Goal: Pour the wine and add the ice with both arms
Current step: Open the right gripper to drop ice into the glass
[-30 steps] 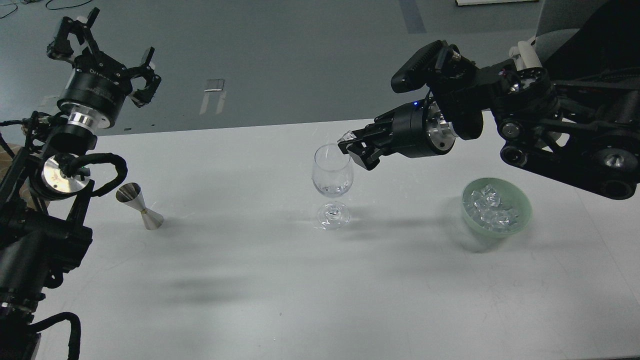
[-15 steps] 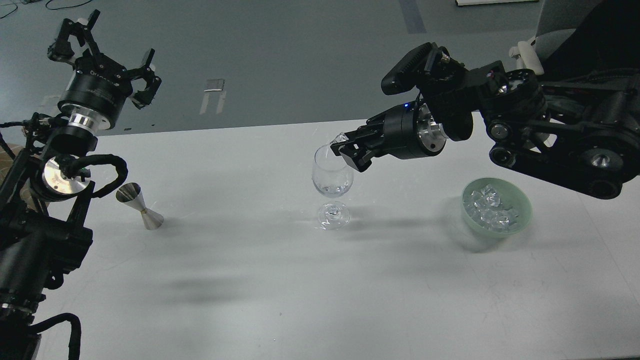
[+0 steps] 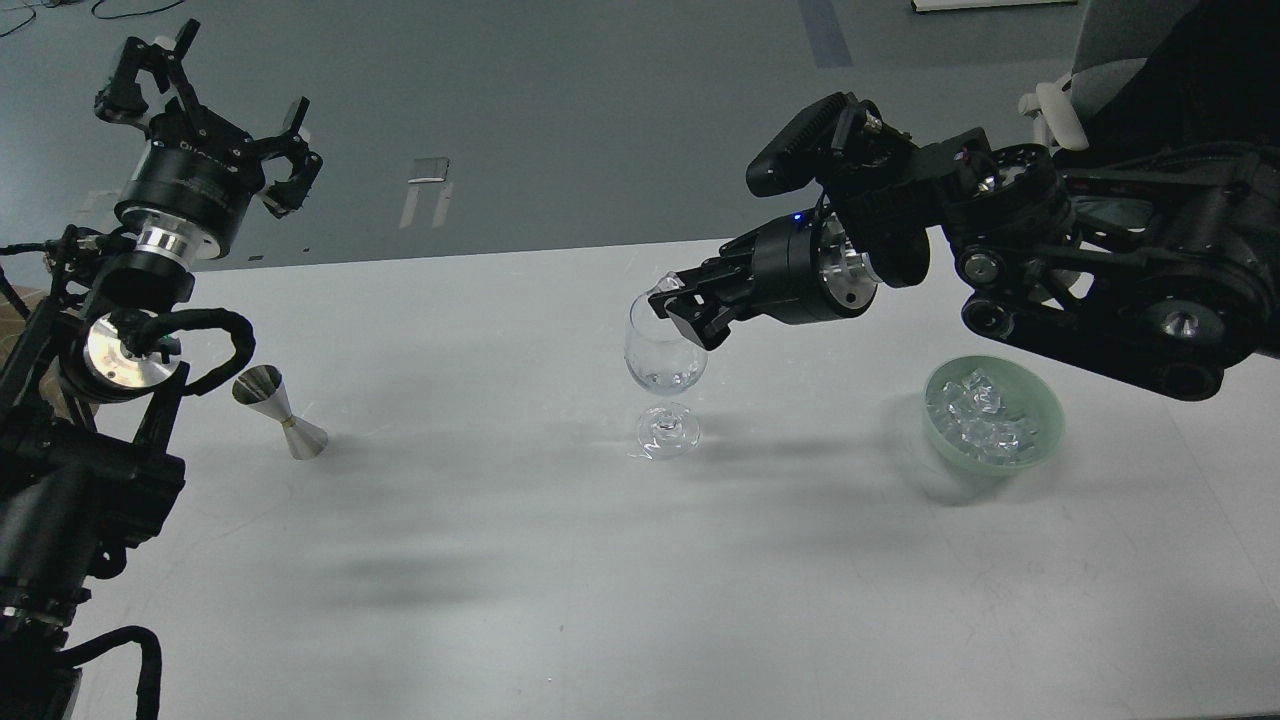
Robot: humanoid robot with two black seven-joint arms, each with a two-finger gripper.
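Near edge of the worktop (image 3: 560, 560) is bare grey, only arm shadows across it

Mid worktop, left to right: jigger (image 3: 279, 411) standing upright at left, well apart from the rest. Wine glass (image 3: 665, 372) upright at centre, a little clear liquid in the bottom of the bowl. Green bowl (image 3: 993, 413) at right, holding a heap of ice (image 3: 980, 420) – clear cubes, piled inside the rim

Right gripper (image 3: 668, 305) reaches in from the right, angled down, tip over the glass rim on its right side. Jaws narrow, pinched on one clear cube (image 3: 666, 285), which sits at the very tip, poking up and out past the jaws, right above the mouth of the glass. Cube not in the glass. Can't tell if the jaws touch the rim; they overlap it from this angle

Left gripper (image 3: 205, 105) farther back at far left, raised off the worktop, pointing up and away. Jaws spread wide, nothing between them. Well apart from the jigger below it

Beyond the worktop's far edge: grey floor
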